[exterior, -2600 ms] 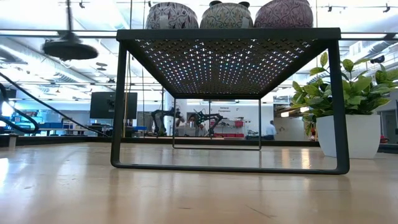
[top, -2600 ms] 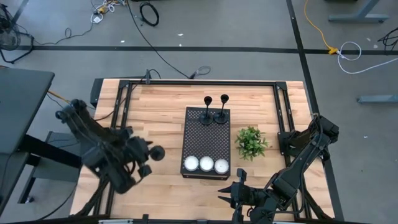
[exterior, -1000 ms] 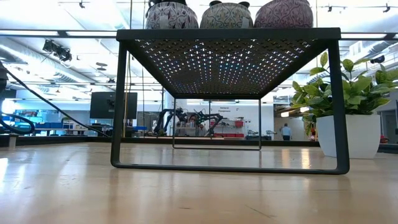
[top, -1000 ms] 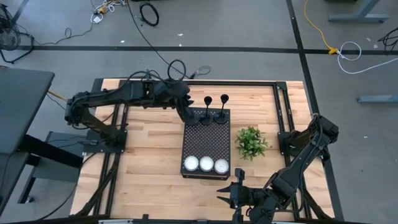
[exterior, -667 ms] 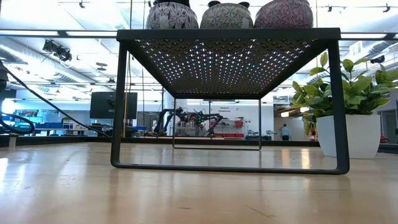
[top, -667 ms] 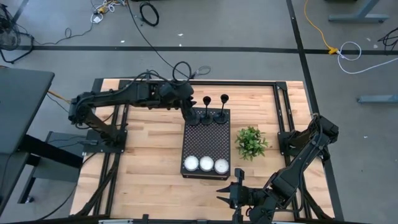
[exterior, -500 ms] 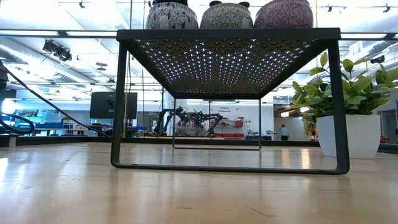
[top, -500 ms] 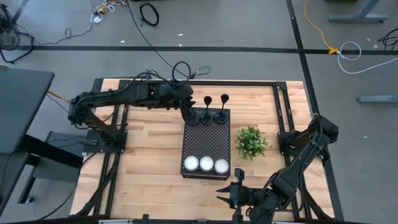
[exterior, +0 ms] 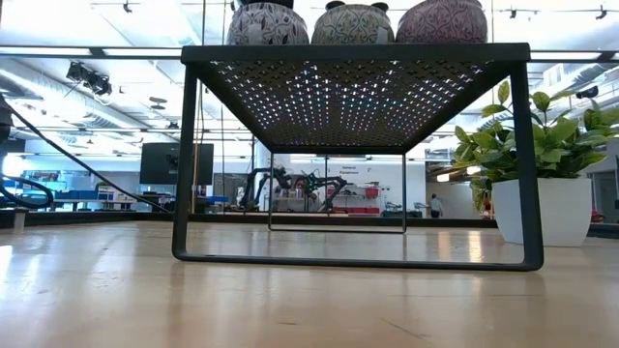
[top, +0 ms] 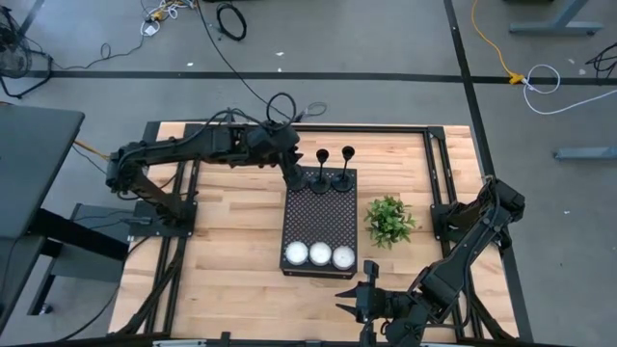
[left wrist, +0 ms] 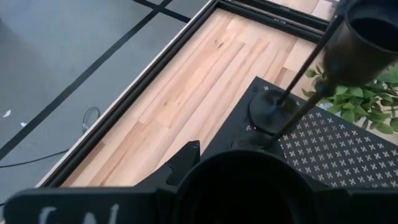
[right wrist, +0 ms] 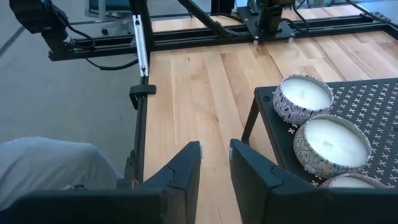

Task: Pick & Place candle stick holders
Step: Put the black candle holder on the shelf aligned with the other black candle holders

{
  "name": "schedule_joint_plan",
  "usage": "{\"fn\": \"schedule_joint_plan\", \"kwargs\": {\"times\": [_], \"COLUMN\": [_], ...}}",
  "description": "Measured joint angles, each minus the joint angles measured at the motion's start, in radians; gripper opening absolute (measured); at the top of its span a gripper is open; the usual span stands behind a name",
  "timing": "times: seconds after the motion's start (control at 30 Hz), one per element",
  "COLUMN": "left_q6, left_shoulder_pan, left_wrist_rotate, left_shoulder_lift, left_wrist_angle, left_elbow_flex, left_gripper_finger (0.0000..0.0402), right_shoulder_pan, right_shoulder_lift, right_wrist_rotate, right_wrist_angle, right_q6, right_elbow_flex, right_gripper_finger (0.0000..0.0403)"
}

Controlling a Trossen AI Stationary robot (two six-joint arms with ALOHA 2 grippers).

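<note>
The left gripper [top: 292, 179] hangs at the rack's [top: 320, 226] far-left corner, seemingly clamping a holder [left wrist: 239, 183], though I cannot tell. Two upright holders [top: 322, 171] stand just right of it. The right gripper [top: 359, 301], slightly parted, idles well apart.

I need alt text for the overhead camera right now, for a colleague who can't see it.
The left gripper sits at the far-left corner of the black perforated stand, beside two candle stick holders. Three white candles line the stand's near end, with a green plant to its right. The right gripper waits at the near edge.
</note>
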Motion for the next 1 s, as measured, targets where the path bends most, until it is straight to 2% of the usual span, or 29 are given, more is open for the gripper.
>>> {"fn": "schedule_joint_plan", "kwargs": {"times": [0.2,0.4,0.77,1.0], "left_q6": [0.001,-0.008,-0.01,0.006], "left_shoulder_pan": [0.001,0.001,-0.007,-0.007], "left_wrist_rotate": [-0.003,0.029,0.011,0.017], "left_shoulder_lift": [0.004,0.007,0.007,0.001], "left_wrist_angle": [0.001,0.034,0.064,0.057], "left_elbow_flex": [0.0,-0.001,-0.001,-0.001], "left_gripper_finger": [0.0102,0.0128,0.0134,0.0198], "right_shoulder_pan": [-0.001,-0.001,-0.001,-0.001], "right_shoulder_lift": [0.0,0.0,0.0,0.0], "right_wrist_rotate": [0.0,0.0,-0.001,-0.002], "right_wrist_angle": [0.0,0.0,0.0,0.0], "right_q6": [0.0,0.0,0.001,0.003], "right_elbow_flex": [0.0,0.0,0.0,0.0], "right_gripper_finger": [0.0086,0.0086,0.0086,0.0086]}}
